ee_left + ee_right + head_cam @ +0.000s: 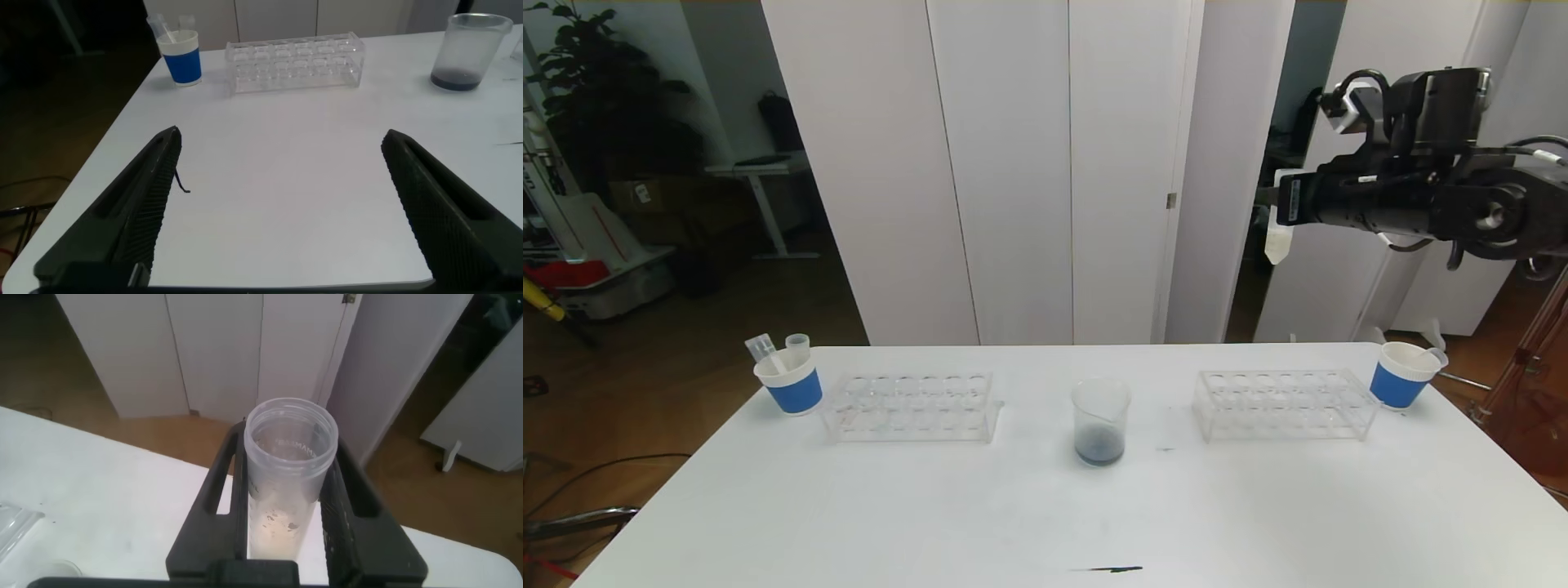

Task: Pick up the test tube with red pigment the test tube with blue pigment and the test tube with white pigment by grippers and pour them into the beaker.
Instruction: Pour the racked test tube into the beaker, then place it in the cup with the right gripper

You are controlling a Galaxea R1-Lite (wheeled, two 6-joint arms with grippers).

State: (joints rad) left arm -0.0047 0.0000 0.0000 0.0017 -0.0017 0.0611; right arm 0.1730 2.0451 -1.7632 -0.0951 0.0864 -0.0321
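A: The right tool (286,531), black with tapering fingers, is raised high at the far right, clamped on the slim clear test tube with white pigment (288,469), cream residue inside.

B: And the left tool (278,212)?

A: Spread wide, holding nothing, over the near left of the white worktop (931,506).

B: The beaker?

A: The small clear beaker (1101,421) stands mid-worktop between two clear plastic racks (908,405), dark liquid at its bottom.

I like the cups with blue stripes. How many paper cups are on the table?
2. One paper cup sits at the table's far left corner, beside the left rack, with tubes in it. The other cup sits at the far right, beside the right rack.
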